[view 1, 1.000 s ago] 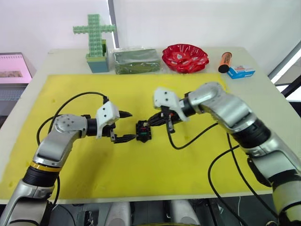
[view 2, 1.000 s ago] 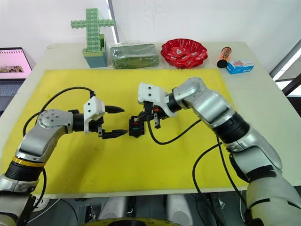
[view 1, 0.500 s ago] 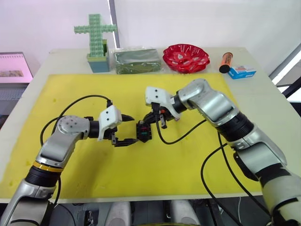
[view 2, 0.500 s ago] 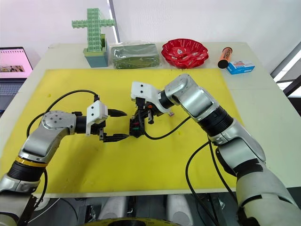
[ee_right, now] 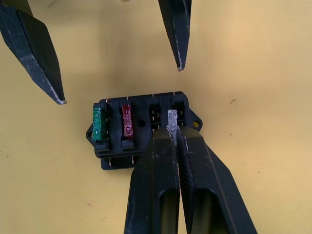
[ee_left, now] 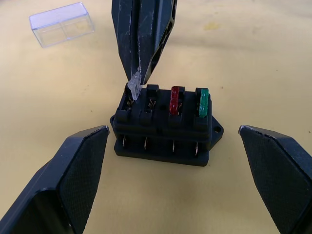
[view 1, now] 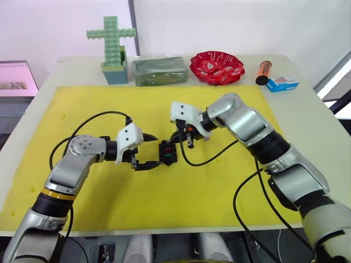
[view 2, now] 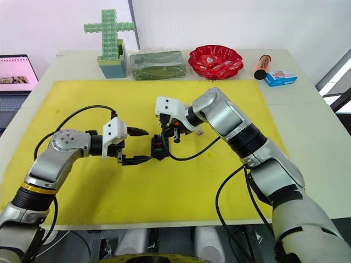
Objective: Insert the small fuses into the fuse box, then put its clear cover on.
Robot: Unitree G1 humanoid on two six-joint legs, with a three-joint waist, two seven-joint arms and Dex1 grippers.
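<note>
Covering most of the pale table (view 1: 307, 118) was a yellow mat (view 1: 98, 104); fuse box (view 1: 166, 153) sat mid-mat. Right gripper (ee_right: 173, 127) fingers pinched a pale grey fuse (ee_right: 171, 118) at an end slot. Left gripper (view 1: 149, 150) fingers wide beside the box. Clear cover (ee_left: 61, 24) lay nearby on the mat.

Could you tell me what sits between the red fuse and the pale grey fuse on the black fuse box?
One empty slot separates the red fuse from the pale grey fuse, shown in both wrist views.
</note>
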